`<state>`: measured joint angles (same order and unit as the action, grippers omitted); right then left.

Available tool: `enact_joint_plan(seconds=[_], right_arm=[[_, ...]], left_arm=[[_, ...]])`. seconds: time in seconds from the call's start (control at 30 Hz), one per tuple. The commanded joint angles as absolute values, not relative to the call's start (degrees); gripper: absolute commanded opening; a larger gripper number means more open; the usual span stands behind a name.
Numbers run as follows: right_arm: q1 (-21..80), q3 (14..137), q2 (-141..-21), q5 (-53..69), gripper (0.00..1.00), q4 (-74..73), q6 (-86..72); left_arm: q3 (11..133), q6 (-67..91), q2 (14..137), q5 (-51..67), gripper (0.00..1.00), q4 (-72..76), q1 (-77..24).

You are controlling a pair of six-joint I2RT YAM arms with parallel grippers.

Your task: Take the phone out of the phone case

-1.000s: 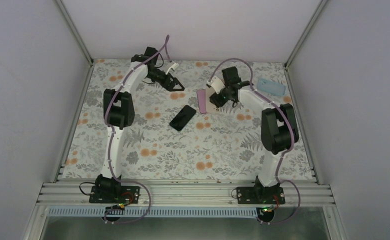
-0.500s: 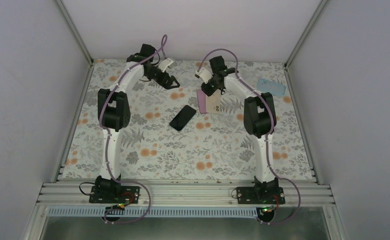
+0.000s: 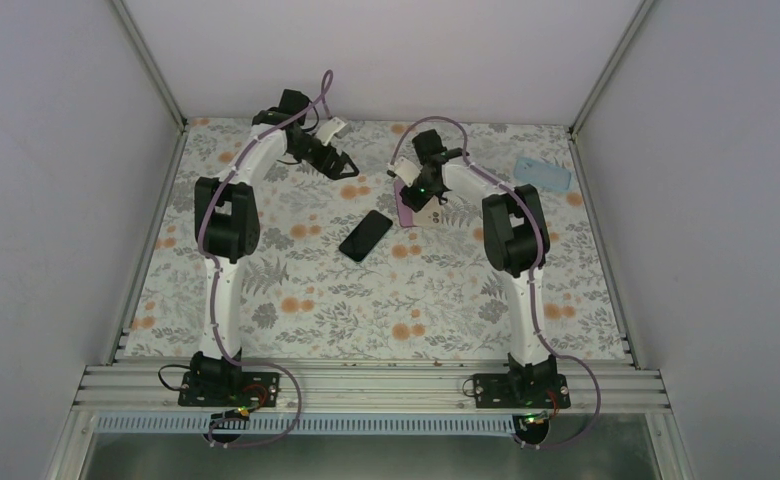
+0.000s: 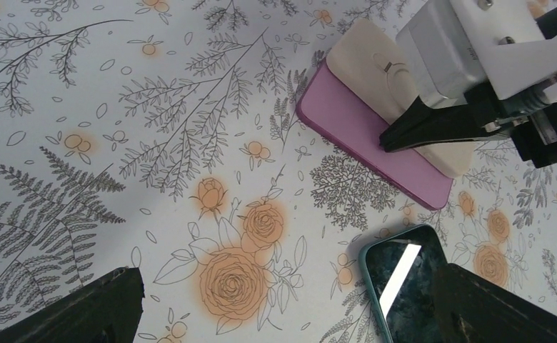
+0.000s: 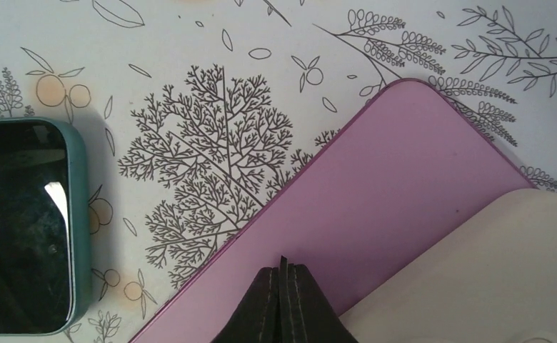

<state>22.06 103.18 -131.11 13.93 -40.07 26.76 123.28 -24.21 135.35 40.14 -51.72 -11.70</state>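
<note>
A dark-screened phone (image 3: 366, 235) in a teal phone case (image 5: 78, 214) lies face up mid-table. To its right rests a flat purple slab (image 3: 403, 207) with a cream slab (image 3: 431, 213) partly overlapping it. My right gripper (image 5: 283, 268) is shut with nothing between its fingers. Its tips sit on the purple slab (image 5: 375, 193), right beside the edge of the cream slab (image 5: 504, 271). My left gripper (image 4: 290, 300) hangs open over bare cloth, with the phone (image 4: 404, 279) just inside its right finger. In the top view the left gripper (image 3: 344, 165) is at the back left.
A light blue case (image 3: 543, 172) lies at the back right corner. Floral cloth (image 3: 296, 300) covers the table, and walls with metal posts close in the left, right and back sides.
My right gripper went from partly open to shut and swung left, down onto the purple slab. The left arm shifted slightly, its gripper staying open. The phone has not moved.
</note>
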Motion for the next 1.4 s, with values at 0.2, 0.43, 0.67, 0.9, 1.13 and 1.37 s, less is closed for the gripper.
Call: enact_joint_plan(seconds=[0.2,0.43,0.67,0.9,1.13,1.37], right_arm=[[21.06,97.66,-127.95,6.50,0.03,-37.85,25.44],[17.22,92.54,-122.97,3.14,0.04,-36.35,22.66],[14.04,86.59,-117.95,0.71,0.04,-35.19,21.96],[11.02,84.77,-116.33,-1.05,0.04,-35.52,20.46],[7.24,83.04,-115.08,-1.76,0.04,-37.03,19.43],[4.77,78.91,-111.67,-0.81,0.04,-36.02,19.31]], left_arm=[[120.33,-24.60,132.17,42.10,1.00,-51.08,-11.17],[120.70,-24.69,132.26,42.43,1.00,-51.30,-11.14],[121.14,-25.22,131.97,42.63,1.00,-51.87,-11.01],[120.67,-25.22,131.70,42.85,1.00,-51.73,-10.91],[120.75,-25.49,131.14,42.80,1.00,-51.93,-10.90],[120.61,-25.49,131.05,43.27,1.00,-51.90,-10.91]])
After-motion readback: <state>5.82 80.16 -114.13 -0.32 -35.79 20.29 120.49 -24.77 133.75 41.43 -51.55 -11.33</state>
